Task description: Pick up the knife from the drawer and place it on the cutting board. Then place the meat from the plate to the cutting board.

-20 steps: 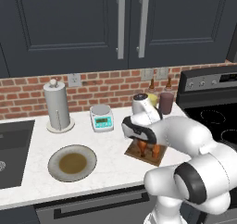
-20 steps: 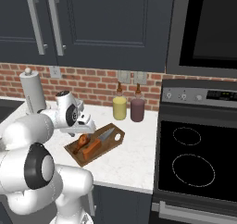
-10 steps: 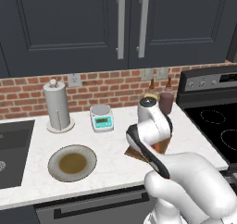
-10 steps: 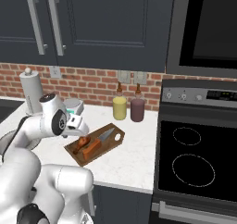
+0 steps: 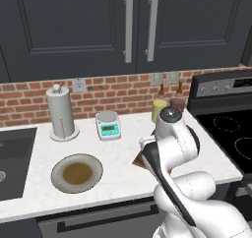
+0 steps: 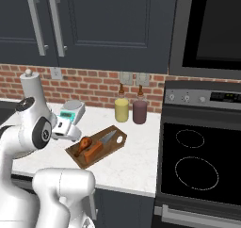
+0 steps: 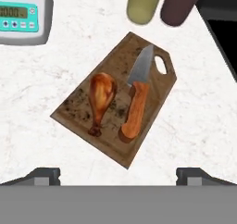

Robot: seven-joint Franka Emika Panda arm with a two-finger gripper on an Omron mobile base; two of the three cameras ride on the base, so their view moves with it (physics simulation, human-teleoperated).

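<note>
White speckled stone makes up the surface [image 5: 123,175] in the left base view, under dark cabinets and a red brick wall. On it stand a paper towel roll [image 5: 60,112], a small scale [image 5: 108,125] and the round plate [image 5: 77,172], its brownish centre bare. A sink [image 5: 12,161] lies at the left edge, a black stove [image 5: 231,138] at the right. The arm covers most of the cutting board [image 5: 138,159].

From the right base view, the cutting board [image 6: 97,145] lies on the surface near the stove [image 6: 197,161], with the meat [image 6: 84,144] and the knife [image 6: 100,145] side by side on it. A yellow jar [image 6: 122,110] and a dark purple jar [image 6: 139,112] stand behind it against the brick.

Looking down through the hand view, the claw [image 7: 118,174] is spread wide and empty above the board's near edge. The meat [image 7: 101,100] is left of the knife [image 7: 138,99], whose blade points toward the jars.

Against a second ago, the arm has pulled back and risen; board, knife and meat lie unchanged.
</note>
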